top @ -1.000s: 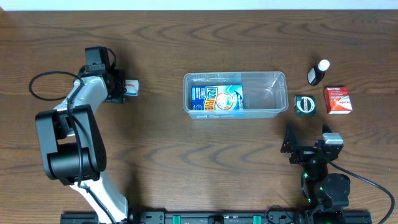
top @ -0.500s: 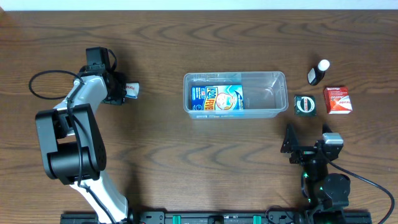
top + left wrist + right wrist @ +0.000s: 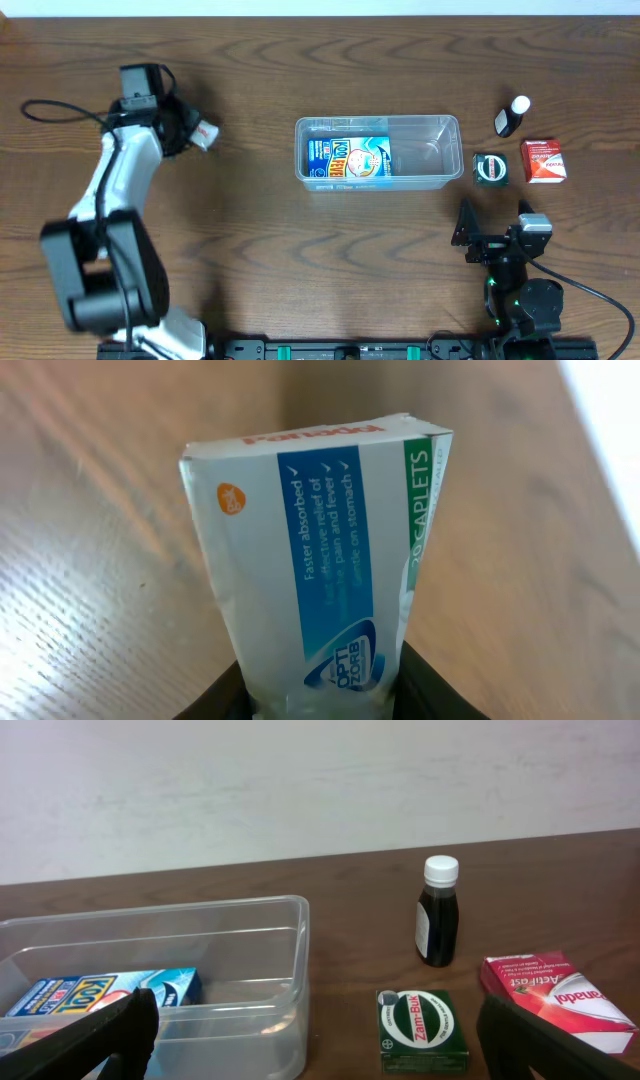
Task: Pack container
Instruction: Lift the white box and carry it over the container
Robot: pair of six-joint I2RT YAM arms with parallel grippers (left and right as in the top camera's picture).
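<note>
At the lower right of the overhead frame, the right gripper (image 3: 494, 222) rests with its jaws spread wide, holding nothing. Beyond it, in the middle of the table (image 3: 300, 260), the clear container (image 3: 430, 150) holds one blue box (image 3: 350, 158) at its left end, the rest of it bare. Just right of the container lie a green box (image 3: 490, 168), a red box (image 3: 544, 160) and a small dark bottle (image 3: 511, 116), none packed yet. At the upper left, well apart from the container, the left gripper (image 3: 192, 135) is clamped on a tablet box (image 3: 320, 560), seemingly the next item in; packing looks barely begun.
</note>
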